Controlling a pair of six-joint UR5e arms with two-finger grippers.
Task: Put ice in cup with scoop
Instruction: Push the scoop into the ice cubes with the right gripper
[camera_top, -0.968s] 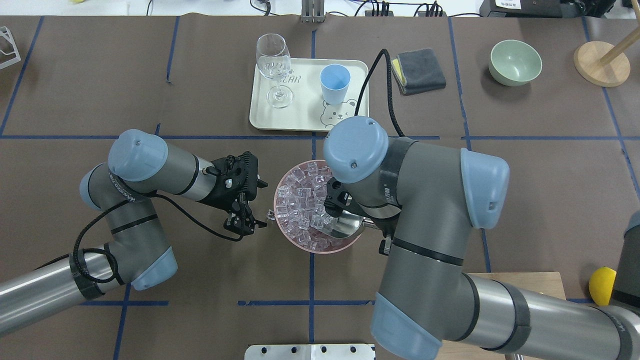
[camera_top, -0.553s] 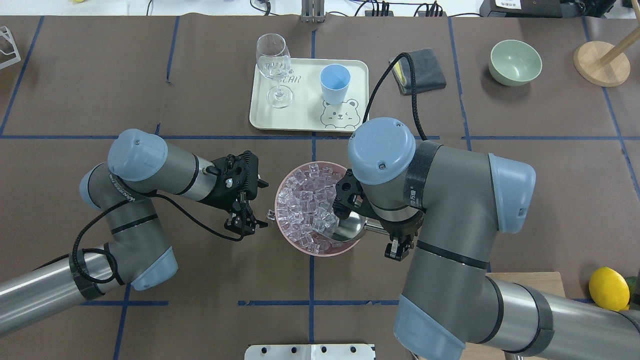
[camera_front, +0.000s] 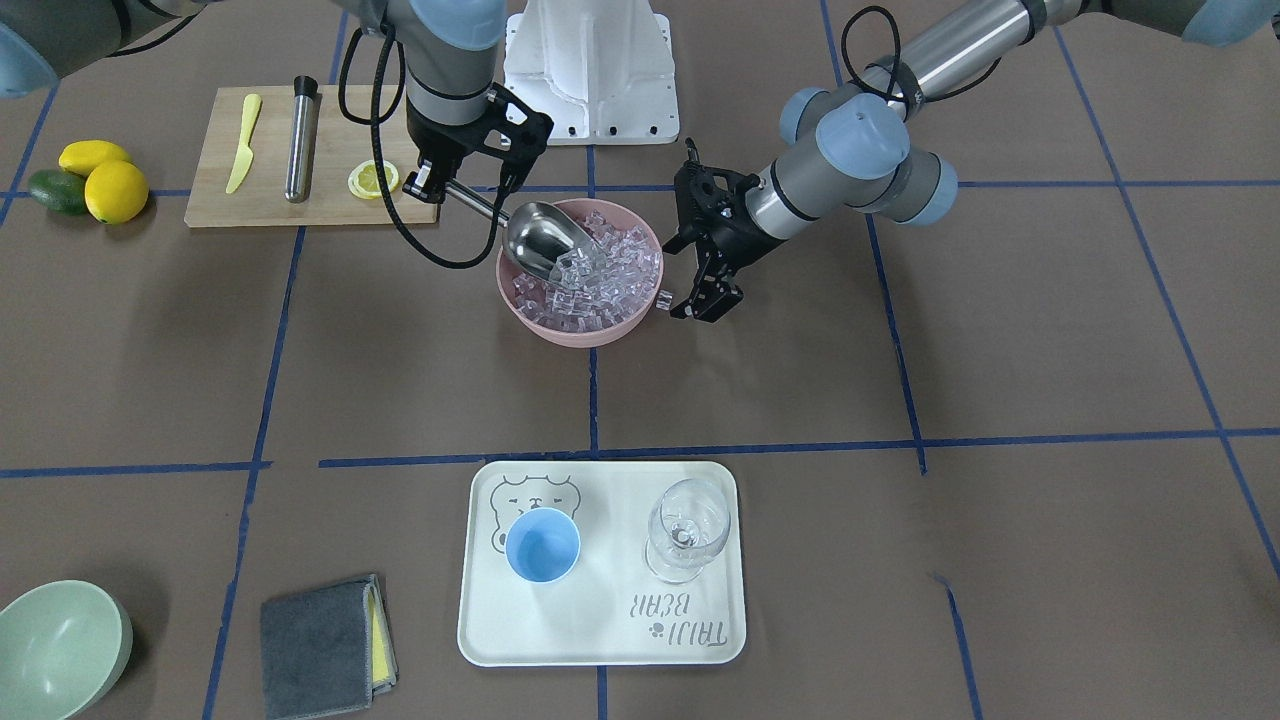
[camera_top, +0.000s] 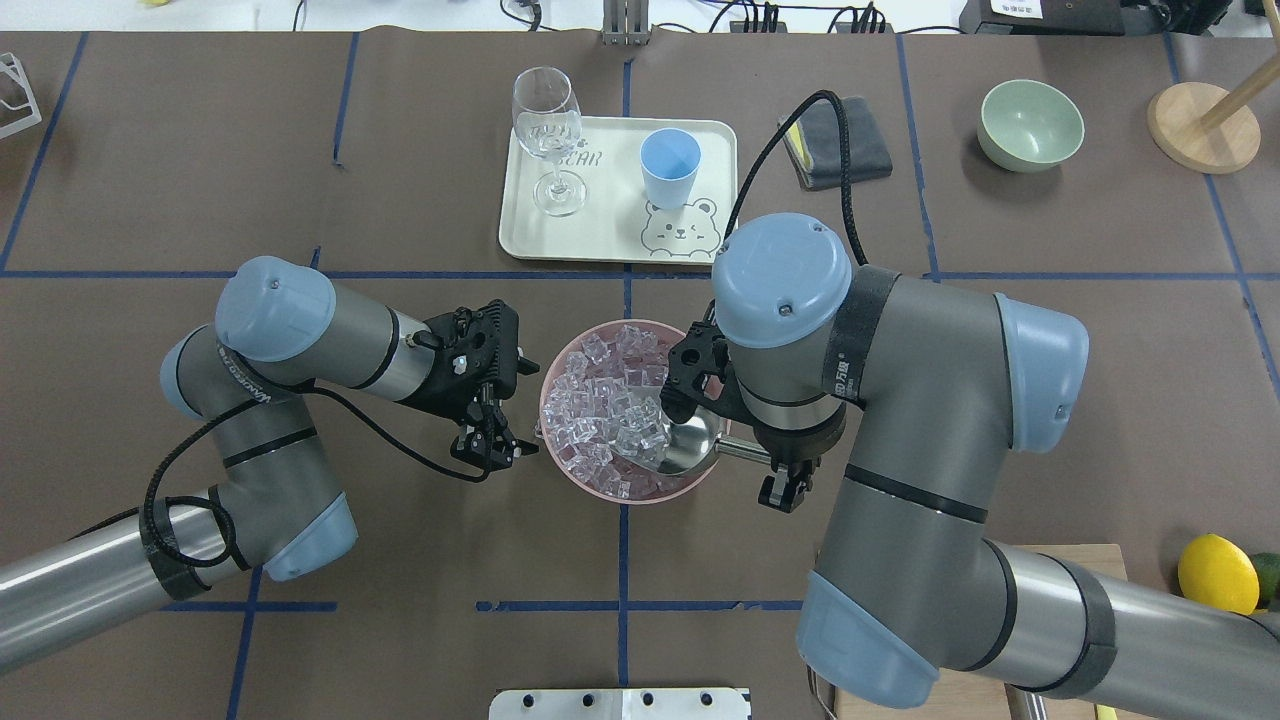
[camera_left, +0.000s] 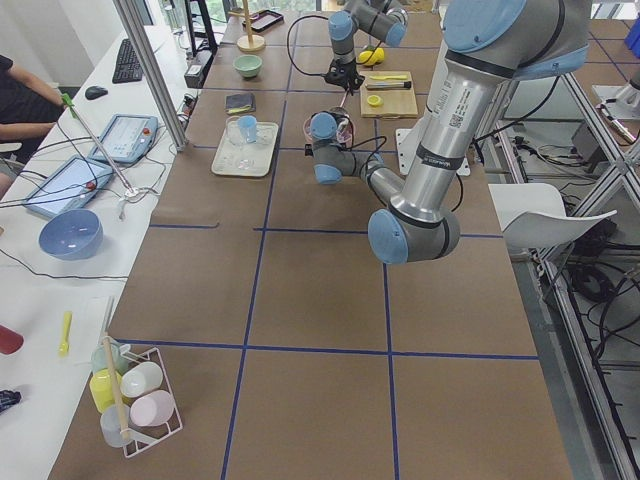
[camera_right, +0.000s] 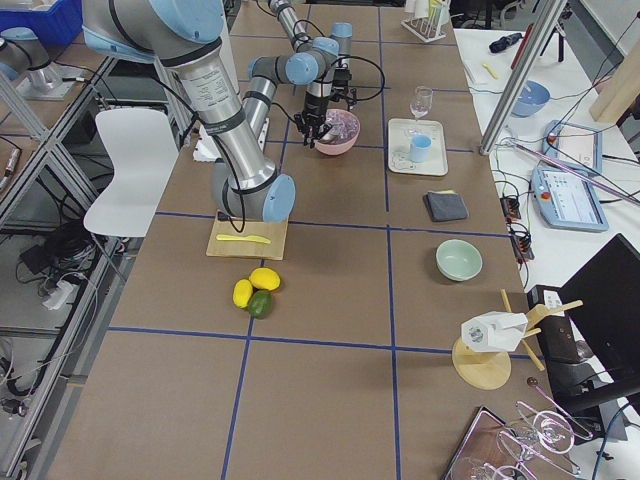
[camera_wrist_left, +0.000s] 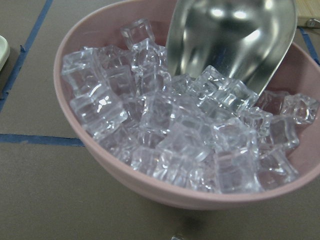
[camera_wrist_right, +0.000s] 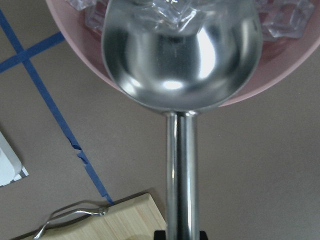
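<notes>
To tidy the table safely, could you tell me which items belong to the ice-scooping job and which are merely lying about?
In use: scoop, ice, pink bowl, cup, right gripper.
Lying about: wine glass, green bowl, grey cloth, lemons, cutting board.

scoop (camera_top: 690, 447) in bowl (camera_top: 640, 496) of ice (camera_top: 598, 408); cup (camera_top: 669, 166) and wine glass (camera_top: 548, 132) on tray (camera_top: 610, 240), beyond bowl

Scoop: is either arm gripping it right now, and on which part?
Yes. The right tool grips the scoop at the far end of its handle, its mouth dug into the ice. The left tool holds nothing.
</notes>
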